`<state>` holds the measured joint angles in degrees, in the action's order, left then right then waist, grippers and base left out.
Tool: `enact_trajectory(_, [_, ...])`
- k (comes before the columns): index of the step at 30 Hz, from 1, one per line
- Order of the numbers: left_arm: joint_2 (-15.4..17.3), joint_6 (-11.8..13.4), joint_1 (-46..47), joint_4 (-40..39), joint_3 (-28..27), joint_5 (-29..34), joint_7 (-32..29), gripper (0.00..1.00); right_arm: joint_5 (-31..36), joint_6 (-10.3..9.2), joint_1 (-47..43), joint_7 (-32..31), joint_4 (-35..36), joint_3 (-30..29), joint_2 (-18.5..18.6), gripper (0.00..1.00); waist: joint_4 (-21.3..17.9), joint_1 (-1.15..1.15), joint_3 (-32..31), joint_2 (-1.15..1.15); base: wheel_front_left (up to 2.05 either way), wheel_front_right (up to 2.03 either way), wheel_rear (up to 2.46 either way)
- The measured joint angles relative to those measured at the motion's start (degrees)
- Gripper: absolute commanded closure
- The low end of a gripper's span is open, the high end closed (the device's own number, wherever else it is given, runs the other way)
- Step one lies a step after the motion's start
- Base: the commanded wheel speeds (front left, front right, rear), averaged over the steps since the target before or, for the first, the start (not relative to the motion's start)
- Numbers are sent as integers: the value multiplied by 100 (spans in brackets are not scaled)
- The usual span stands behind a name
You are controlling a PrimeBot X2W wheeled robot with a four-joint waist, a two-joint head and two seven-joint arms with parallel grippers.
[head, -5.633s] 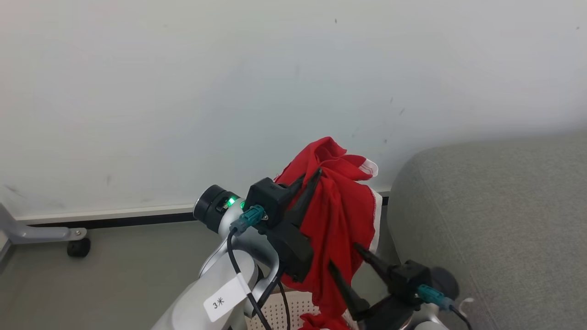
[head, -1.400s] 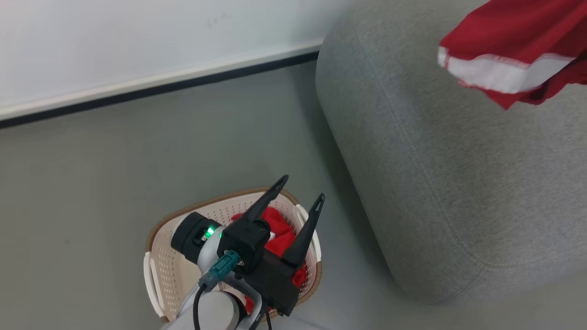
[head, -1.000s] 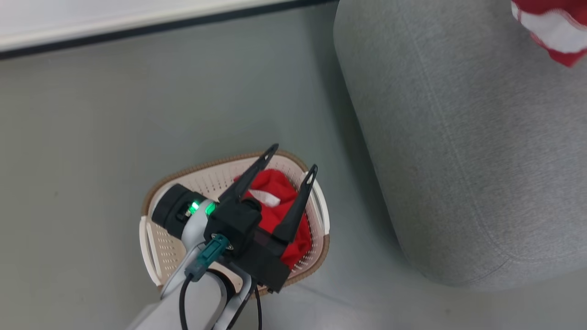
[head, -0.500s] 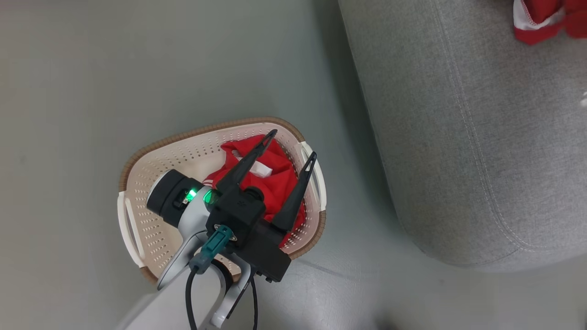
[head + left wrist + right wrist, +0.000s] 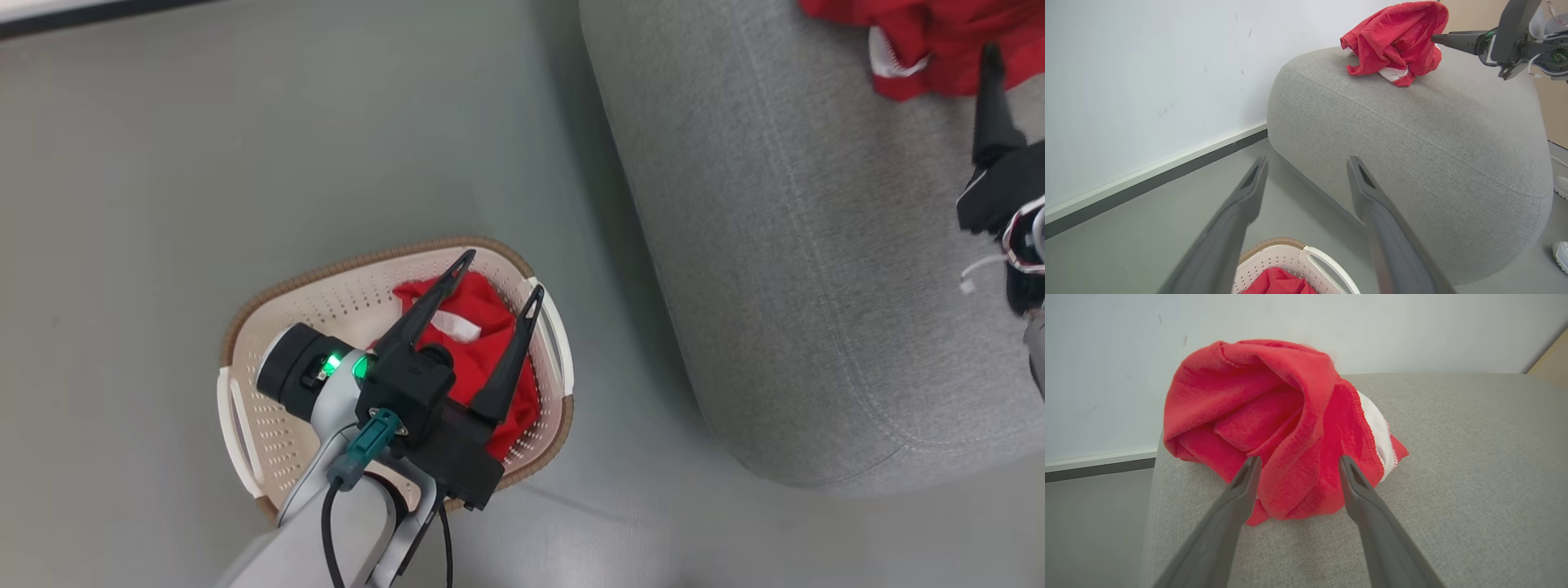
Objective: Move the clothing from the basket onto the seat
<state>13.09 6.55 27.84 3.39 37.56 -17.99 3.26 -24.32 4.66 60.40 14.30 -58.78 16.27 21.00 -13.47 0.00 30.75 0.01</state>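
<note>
Where the clothing [image 5: 1396,36] lies: split in two lots; a red bundle [image 5: 1274,416] with a white trim band sits crumpled on the seat [image 5: 816,286], at 1 o'clock in the head view, and a red heap [image 5: 482,343] lies in the basket [image 5: 326,298], toward its 3 o'clock side
Seat: grey upholstered block filling the head view from 12 to 4 o'clock; its broad top takes the bundle well in from the rounded edge, a spot judged to keep soft cloth from sliding off
Basket: cream, perforated, brown-rimmed, standing on the grey floor [image 5: 204,122] at 7 o'clock in the head view, near the end of the seat but apart from it, so that each carry is short
Right gripper [image 5: 1299,459]: spread, pinching nothing; in its own wrist view the two fingers [image 5: 1224,510] point at the near edge of the bundle, one to each side of a fold; whether the tips touch the cloth cannot be told; the open stance reads as a release, since the bundle rests on the seat by its own weight
Left gripper [image 5: 503,272]: spread and empty, poised over the basket with fingers pointing to 1 o'clock in the head view, the heap showing between and beneath them; the wide gap suits a soft, shapeless load
Step in hand: judged to be the change from one lot to the next, one delivered, one left to fetch
Risk: the heap may hold more than one garment, and a shallow pinch could lift only a fold
</note>
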Motion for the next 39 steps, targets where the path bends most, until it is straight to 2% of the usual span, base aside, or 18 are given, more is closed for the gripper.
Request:
enact_trajectory(12, [-133, 0, -254, 366, -288, -312, 466, 0, 227, 83, -930, 0, 927, 130, -260, 0, 57, -1, -741, -1, 0, 0, 0])
enact_trajectory(24, [-91, 51, -1003, 791, -1013, -698, 932, 0, 367, 80, -2240, 25, 2119, 286, -679, 0, 365, -1, -1668, -1, 0, 0, 0])
enact_trajectory(32, [-77, 52, -1567, 926, -1402, -767, 1039, 0, 387, -149, -3176, 25, 2754, 226, -757, 0, 585, -2, -2184, -2, 0, 0, 0])
enact_trajectory(39, [-31, 57, -2185, 943, -1678, -766, 1072, 0, 528, -446, -4136, 25, 3360, 178, -789, 0, 805, -1, -2706, -2, 0, 0, 0])
